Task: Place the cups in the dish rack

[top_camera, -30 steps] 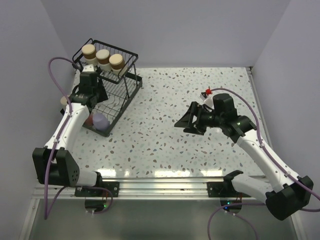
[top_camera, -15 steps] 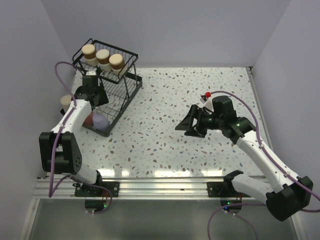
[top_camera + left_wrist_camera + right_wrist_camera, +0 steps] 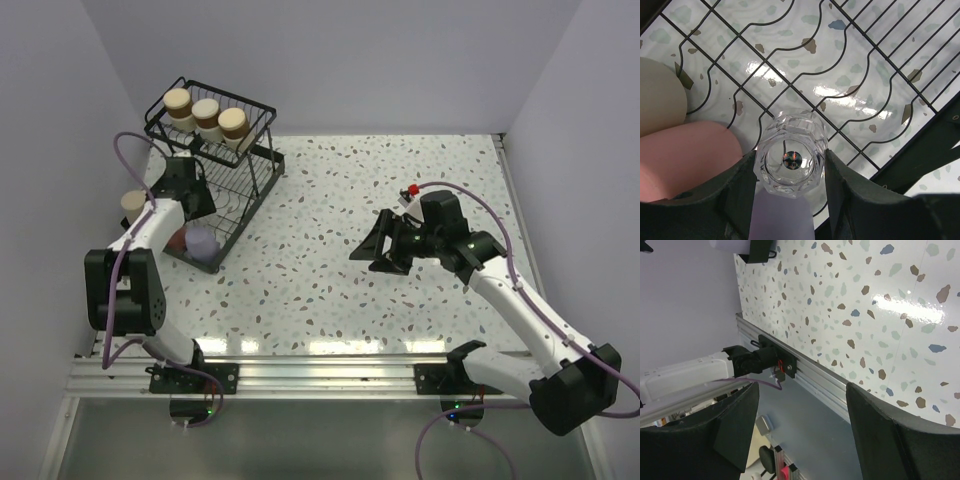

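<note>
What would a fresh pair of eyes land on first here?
The black wire two-tier dish rack, far left on the speckled table, three round cups in its top basket. In the left wrist view, the left fingers clamp a clear faceted glass cup above the rack's lower wires; the right gripper hangs open, empty.

cups (image 3: 206, 112): 7 | dish rack (image 3: 268, 125): 1 | arms (image 3: 520, 300): 2

Speckled table (image 3: 330, 200) open centre and right, dish rack (image 3: 240, 190) fills far-left corner — pink cup (image 3: 685, 160) crowds its tray
</note>
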